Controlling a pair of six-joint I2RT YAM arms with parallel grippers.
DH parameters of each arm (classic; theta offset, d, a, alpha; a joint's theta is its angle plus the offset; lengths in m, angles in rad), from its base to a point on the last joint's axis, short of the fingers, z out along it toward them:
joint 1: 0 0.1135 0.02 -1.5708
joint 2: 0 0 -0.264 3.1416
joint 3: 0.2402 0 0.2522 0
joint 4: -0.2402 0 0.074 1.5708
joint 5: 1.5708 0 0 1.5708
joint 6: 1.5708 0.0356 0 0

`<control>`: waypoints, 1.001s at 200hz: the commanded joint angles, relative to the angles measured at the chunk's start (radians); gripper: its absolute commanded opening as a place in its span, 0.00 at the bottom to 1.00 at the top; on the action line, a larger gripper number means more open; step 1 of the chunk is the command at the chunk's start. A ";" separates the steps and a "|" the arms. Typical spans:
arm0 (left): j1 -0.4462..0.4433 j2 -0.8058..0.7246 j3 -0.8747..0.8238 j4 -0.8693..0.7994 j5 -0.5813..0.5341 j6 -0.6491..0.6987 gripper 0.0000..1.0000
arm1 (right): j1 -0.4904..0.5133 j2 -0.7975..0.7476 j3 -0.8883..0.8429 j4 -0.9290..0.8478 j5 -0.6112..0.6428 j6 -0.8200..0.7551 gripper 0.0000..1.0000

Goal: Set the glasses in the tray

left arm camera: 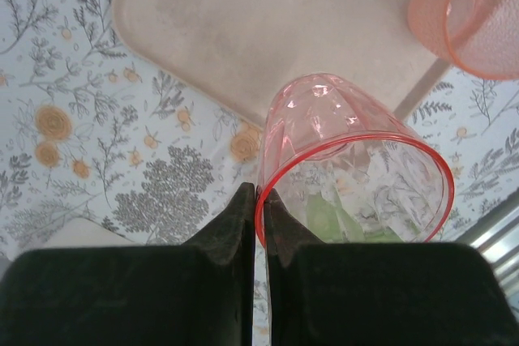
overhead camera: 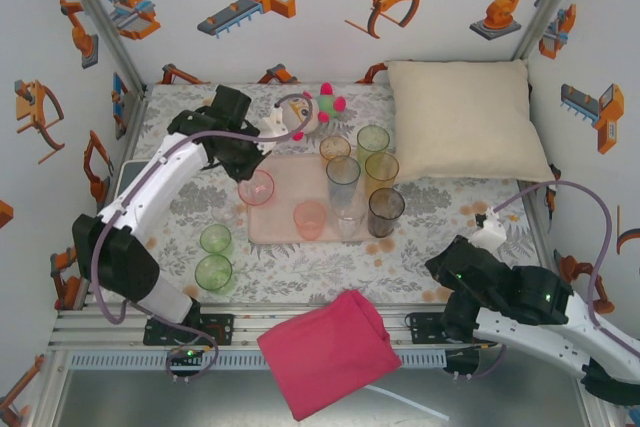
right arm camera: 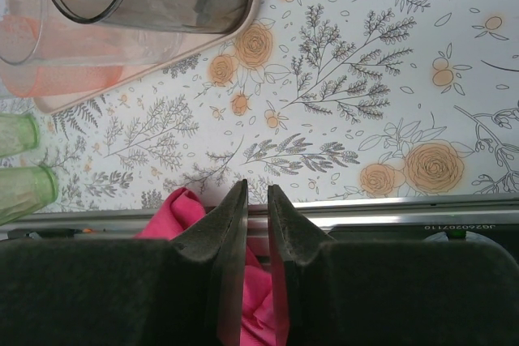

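**Top cam:** your left arm (overhead camera: 160, 182) stretches out to the left edge of the flat pale pink-beige rectangular tray (overhead camera: 285, 175), which has rounded corners & a low rim. At the arm's tip is the ribbed pink translucent tumbler (overhead camera: 256, 188), overlapping that edge. On the tray you've got a frosted peach tumbler (overhead camera: 310, 215), a tall clear tumbler (overhead camera: 343, 179), a tall yellow-tinted tumbler (overhead camera: 381, 171) & a smoky grey tumbler (overhead camera: 386, 211). Two green tumblers (overhead camera: 213, 272) stand off the tray to its left, on the floral tablecloth (overhead camera: 440, 207). Your right arm (overhead camera: 520, 297) sits folded low at the near right. A soft crumpled magenta cloth (overhead camera: 330, 352) lies over the near rail.

**Left wrist cam:** the left gripper (left arm camera: 259, 194) has its black fingers clamped on the pink tumbler's thin red rim. The tumbler is tilted, mouth toward the cam, w/ a fluted glossy wall. Its base is over the tray's near edge; can't tell if it touches. The tray surface looks matte & lightly scuffed. The peach tumbler, stippled, is at top right.

**Right wrist cam:** the right gripper (right arm camera: 256, 190) has its jaws parted by a slim gap w/ nothing between. It hangs above the magenta cloth & the metal rail. The smooth grey tumbler stands on the tray corner at top left, and the green ones are at the left edge.
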 commanded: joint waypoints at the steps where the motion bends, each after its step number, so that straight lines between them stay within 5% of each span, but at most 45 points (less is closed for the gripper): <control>1: 0.006 0.058 0.058 0.041 0.025 -0.014 0.11 | 0.003 0.014 0.029 -0.034 0.032 0.016 0.20; 80: 0.008 0.255 0.175 0.100 0.032 -0.067 0.10 | 0.004 0.018 0.038 -0.051 0.031 0.026 0.20; 200: -0.047 0.331 0.204 0.136 0.039 -0.115 0.10 | 0.003 0.017 0.030 -0.056 0.027 0.041 0.20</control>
